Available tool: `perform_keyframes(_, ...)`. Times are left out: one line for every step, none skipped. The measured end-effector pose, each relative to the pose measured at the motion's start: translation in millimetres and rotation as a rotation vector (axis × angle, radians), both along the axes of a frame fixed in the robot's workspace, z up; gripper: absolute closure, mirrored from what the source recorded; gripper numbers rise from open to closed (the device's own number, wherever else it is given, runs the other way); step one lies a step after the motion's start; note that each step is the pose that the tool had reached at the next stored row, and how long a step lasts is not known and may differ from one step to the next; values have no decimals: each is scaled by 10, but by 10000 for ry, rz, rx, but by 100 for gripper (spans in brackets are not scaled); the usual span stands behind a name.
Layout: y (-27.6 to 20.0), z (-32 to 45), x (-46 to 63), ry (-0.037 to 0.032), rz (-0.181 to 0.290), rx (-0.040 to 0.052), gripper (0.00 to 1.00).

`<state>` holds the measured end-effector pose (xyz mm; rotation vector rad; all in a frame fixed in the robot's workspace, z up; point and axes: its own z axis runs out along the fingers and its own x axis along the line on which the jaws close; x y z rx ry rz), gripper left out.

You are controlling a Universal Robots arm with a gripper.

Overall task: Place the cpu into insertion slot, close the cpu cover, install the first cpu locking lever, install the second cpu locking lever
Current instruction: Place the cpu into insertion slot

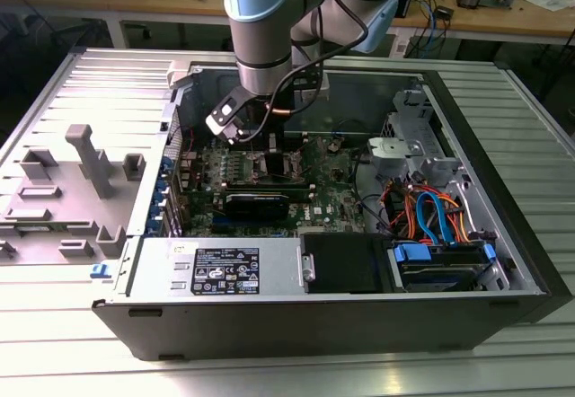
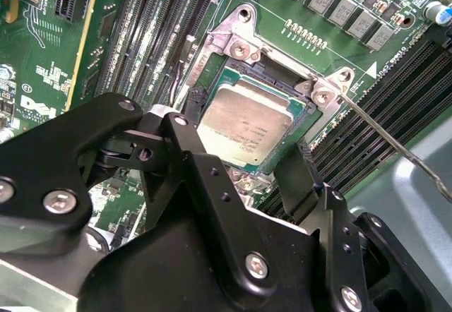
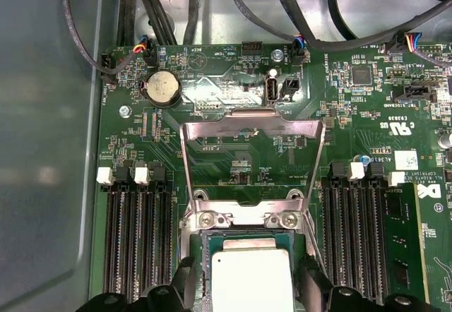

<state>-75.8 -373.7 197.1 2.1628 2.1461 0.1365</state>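
The cpu [image 3: 251, 278], a flat square chip with a dull silver top, lies level in the insertion slot [image 3: 244, 219], whose silver rim and screws show around it. My gripper [image 3: 248, 287] is open just above the cpu, with a black finger on either side. In the second wrist view, the cpu [image 2: 244, 125] sits inside the slot's rim [image 2: 240, 47] between my gripper's [image 2: 240, 146] fingers. The cpu cover [image 3: 254, 118] stands swung open behind the slot. A thin locking lever [image 2: 385, 137] sticks out, unlatched. In the exterior view, my gripper [image 1: 268, 150] hangs low over the motherboard.
Long black memory slots [image 3: 138, 234] flank the socket on both sides. A coin battery [image 3: 161, 86] and black cables lie behind the cover. The case holds a power supply [image 1: 220, 267] and a bundle of coloured cables [image 1: 431, 213]. A grey fixture [image 1: 81, 181] stands at the exterior view's left.
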Motion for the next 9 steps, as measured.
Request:
perform_keyframes(0, 0, 0, 0, 0, 0, 31)
perform_keyframes(0, 0, 0, 0, 1, -1, 31)
perform_keyframes(0, 0, 0, 0, 0, 0, 31)
perform_keyframes(0, 0, -7, 0, -2, -1, 31)
perform_keyframes(0, 0, -15, 1, -3, -1, 31)
perform_keyframes(0, 0, -22, 0, -3, 0, 31)
perform_keyframes(1, 0, -31, 0, -3, 0, 31)
perform_keyframes(1, 0, -35, 0, -2, 0, 31)
perform_keyframes(0, 0, -40, 0, -2, -1, 31)
